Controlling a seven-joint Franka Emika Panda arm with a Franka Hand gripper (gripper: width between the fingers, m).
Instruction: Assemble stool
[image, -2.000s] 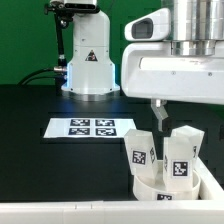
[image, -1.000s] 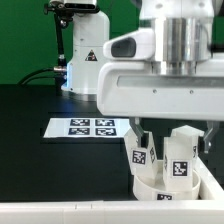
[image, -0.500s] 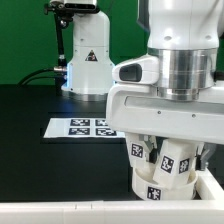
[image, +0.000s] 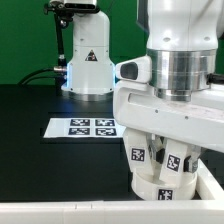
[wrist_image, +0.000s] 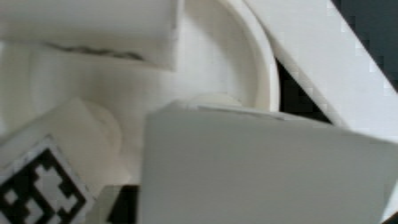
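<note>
Stool (image: 160, 175) stands at the table's (image: 40, 165) near corner, on the exterior view's right. Gripper (image: 163, 150) down among legs (image: 139, 153); jaws closed on one leg.

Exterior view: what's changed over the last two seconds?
The arm came down from the exterior view's upper right over the stool. The gripper now sits low among the upright legs and its opening has been narrowing; it now grips a leg. The stool seems slightly shifted. The marker board and the table stayed as they were.
</note>
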